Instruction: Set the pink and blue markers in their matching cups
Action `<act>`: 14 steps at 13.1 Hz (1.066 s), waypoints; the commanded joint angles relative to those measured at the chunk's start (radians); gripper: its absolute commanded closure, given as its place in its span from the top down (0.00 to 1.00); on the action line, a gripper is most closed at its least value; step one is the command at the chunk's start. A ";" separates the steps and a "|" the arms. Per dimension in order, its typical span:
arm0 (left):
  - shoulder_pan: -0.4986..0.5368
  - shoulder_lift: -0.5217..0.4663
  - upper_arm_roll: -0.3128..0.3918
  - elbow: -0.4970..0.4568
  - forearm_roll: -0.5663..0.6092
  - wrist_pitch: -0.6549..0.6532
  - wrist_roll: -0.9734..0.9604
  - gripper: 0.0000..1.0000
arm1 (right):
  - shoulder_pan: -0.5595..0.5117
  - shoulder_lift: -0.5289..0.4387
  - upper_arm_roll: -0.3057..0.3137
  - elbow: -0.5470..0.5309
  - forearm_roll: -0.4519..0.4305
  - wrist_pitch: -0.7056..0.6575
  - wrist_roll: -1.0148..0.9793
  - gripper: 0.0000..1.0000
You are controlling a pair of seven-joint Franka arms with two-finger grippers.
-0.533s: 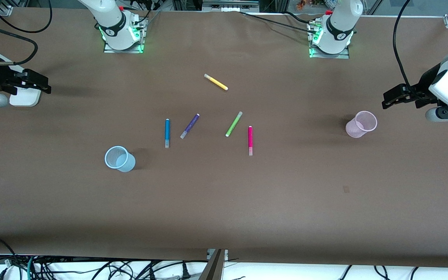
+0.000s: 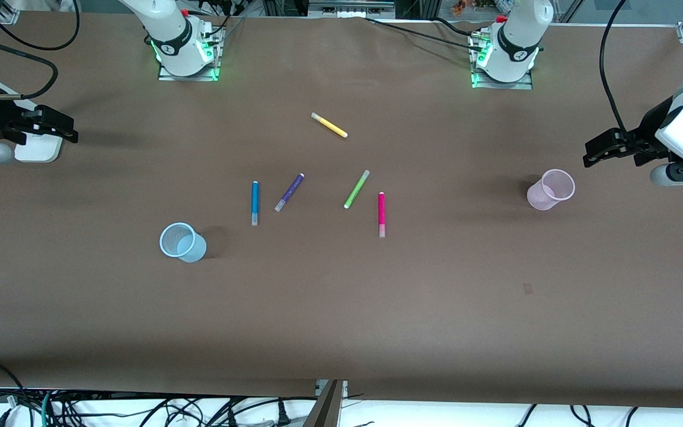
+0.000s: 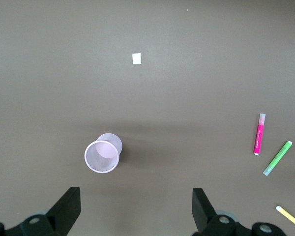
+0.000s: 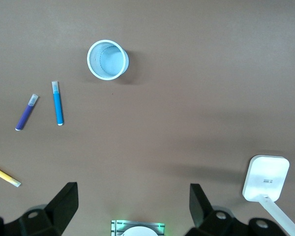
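Hovering with fingers spread, the left gripper [image 2: 591, 152] hangs just beside the pink cup [image 2: 550, 189]; the pink marker [image 2: 381, 214] lies well apart, by a green marker [image 2: 356, 189]. Equally open, the right gripper [image 2: 67, 128] waits apart from the blue cup [image 2: 182, 242] and blue marker [image 2: 254, 203].

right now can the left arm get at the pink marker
Probably yes. The left gripper hangs open above the pink cup, and the pink marker lies flat on bare table, apart from the lime-green marker, with nothing between.
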 commanded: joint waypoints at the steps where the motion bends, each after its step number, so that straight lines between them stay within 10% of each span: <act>1: 0.008 0.006 -0.003 0.015 -0.017 -0.003 0.013 1.00 | -0.005 0.013 0.004 0.033 -0.006 -0.025 0.001 1.00; 14: 0.009 0.051 -0.003 0.052 -0.042 -0.009 0.016 1.00 | -0.003 0.013 0.004 0.033 -0.003 -0.014 0.012 1.00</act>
